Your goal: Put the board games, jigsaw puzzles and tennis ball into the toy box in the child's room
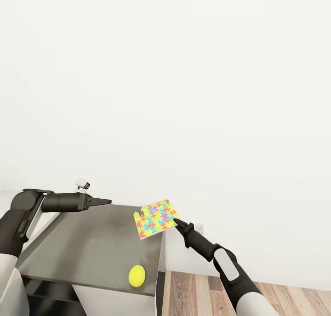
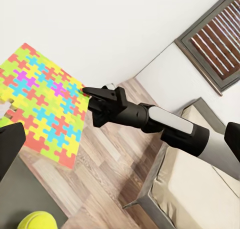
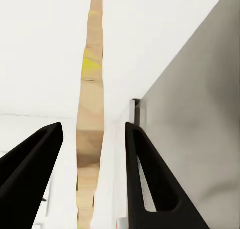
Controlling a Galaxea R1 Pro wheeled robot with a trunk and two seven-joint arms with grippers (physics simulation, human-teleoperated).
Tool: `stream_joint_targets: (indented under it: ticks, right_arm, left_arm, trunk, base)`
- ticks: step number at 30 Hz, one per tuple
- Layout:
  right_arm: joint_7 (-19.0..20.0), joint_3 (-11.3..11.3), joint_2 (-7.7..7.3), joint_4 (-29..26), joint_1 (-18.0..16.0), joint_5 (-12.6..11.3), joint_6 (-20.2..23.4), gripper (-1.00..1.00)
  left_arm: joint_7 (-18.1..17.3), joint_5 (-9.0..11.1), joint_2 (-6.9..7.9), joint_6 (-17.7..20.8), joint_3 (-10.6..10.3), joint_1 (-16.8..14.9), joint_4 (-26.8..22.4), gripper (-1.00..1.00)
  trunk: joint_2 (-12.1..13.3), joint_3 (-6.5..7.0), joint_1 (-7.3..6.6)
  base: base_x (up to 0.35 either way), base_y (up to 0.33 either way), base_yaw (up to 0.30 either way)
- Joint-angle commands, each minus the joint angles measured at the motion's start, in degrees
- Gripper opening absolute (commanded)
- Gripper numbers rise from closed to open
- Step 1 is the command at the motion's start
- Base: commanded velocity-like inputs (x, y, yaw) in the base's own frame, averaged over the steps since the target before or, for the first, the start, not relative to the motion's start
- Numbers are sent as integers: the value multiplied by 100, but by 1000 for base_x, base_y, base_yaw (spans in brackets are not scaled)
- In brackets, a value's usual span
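Right gripper [image 1: 175, 221] clamps a jigsaw puzzle [image 1: 155, 218] by its edge, raised above the table [image 1: 92, 247] corner. Left gripper [image 1: 108, 201]: open, empty. Tennis ball [image 1: 137, 275] lies near the table's front edge.

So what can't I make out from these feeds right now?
- Right gripper grip: in the right wrist view the jigsaw puzzle sits edge-on between the fingers with gaps both sides; contact unclear.
- Left gripper: head view shows it side-on, so open or shut is unreadable there.
- Table: its near left part is cut off by the head view's edge and the left arm.
- Tennis ball: cropped by the left wrist view's edge.
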Motion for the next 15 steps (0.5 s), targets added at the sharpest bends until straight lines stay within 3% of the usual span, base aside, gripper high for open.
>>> stream_joint_targets:
  ticks: [1, 15]
  right_arm:
    - [8, -29, 6, 3, -3, -9, 38, -100]
    - [-42, -82, -31, 14, 5, -3, 78, -100]
  left_arm:
    - [-22, -2, 2, 61, -2, -3, 0, 100]
    - [-22, -2, -1, 61, -9, -3, 0, 100]
  trunk:
    - [37, 11, -22]
    - [599, 263, -330]
  base:
    - [0, 0, 0]
    - [0, 0, 0]
